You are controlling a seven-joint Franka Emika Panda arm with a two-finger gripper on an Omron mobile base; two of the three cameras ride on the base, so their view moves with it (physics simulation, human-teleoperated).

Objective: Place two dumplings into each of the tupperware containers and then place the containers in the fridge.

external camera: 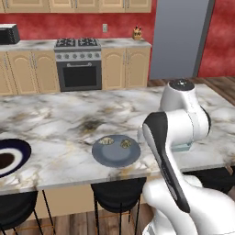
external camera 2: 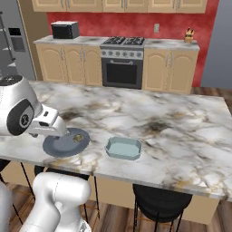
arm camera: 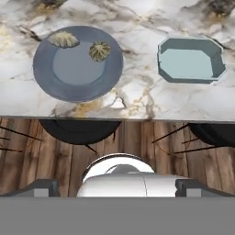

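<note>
task at start: both dumplings (arm camera: 98, 51) rest on grey plate (arm camera: 78, 64); pale tupperware container (arm camera: 190, 60) holds nothing; gripper (arm camera: 117, 188) fingers spread, grasping nothing.

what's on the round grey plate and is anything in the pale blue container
Two dumplings lie on the grey plate, near its far rim. The pale blue container beside it looks empty. In the left base view the arm covers most of that container.
</note>
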